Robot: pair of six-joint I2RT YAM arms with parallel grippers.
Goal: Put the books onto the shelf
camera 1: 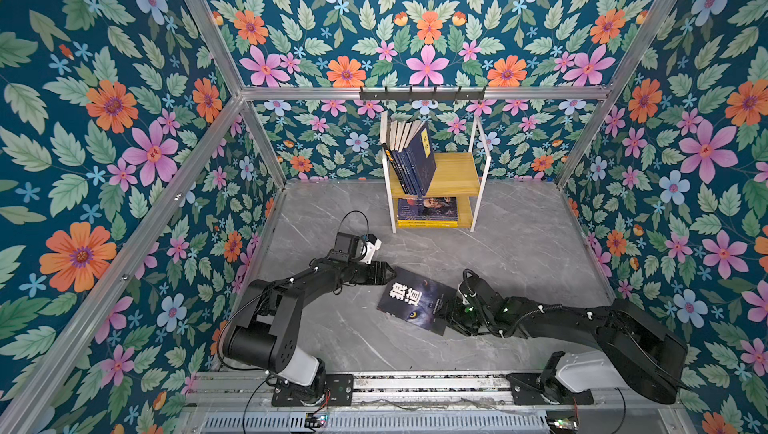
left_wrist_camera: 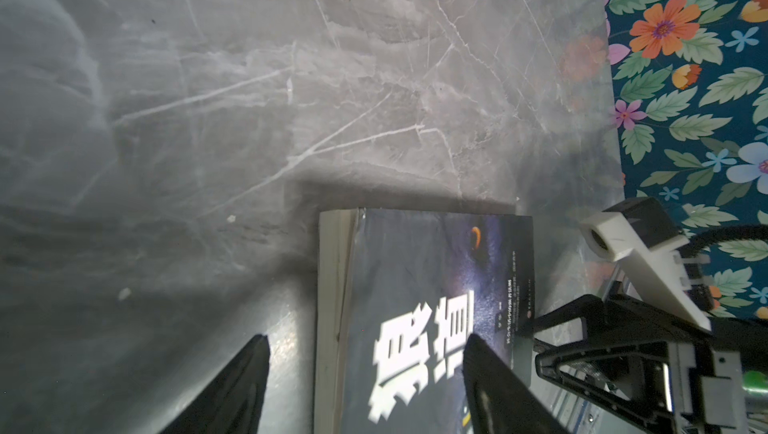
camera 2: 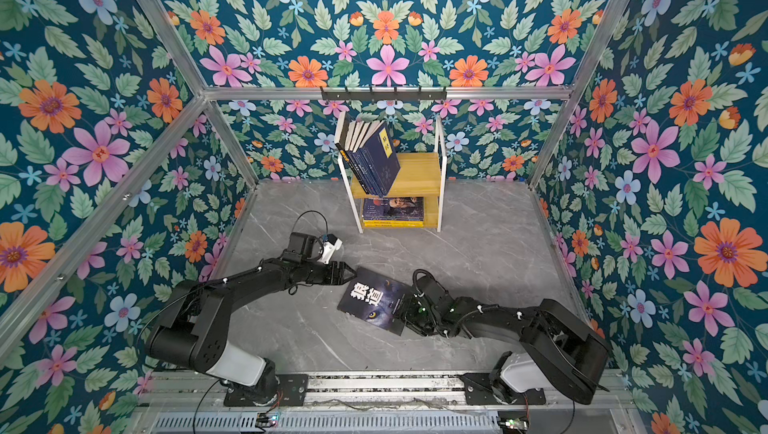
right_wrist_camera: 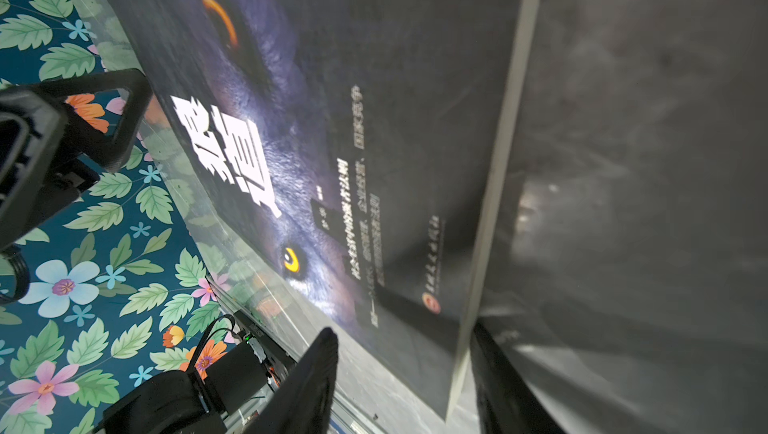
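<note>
While the left end effector (left_wrist_camera: 365, 338) and the right end effector (right_wrist_camera: 403, 330) are both standing spread, one wolf-eye book (camera 1: 415, 301) is lying on the bench (camera 1: 519, 253) between them.
The left one is straddling the book's page edge, one finger over the cover; the right one is straddling its far end; neither is pinching. Beyond both, well apart, the shelf (camera 1: 480, 195) is holding two groups: about seven navy books (camera 1: 415, 157) are leaning together on the upper board (camera 1: 457, 170), exact count unclear; a flat stack (camera 1: 428, 208), portrait cover topmost, is lying on the lower board (camera 1: 464, 213), number unclear.
</note>
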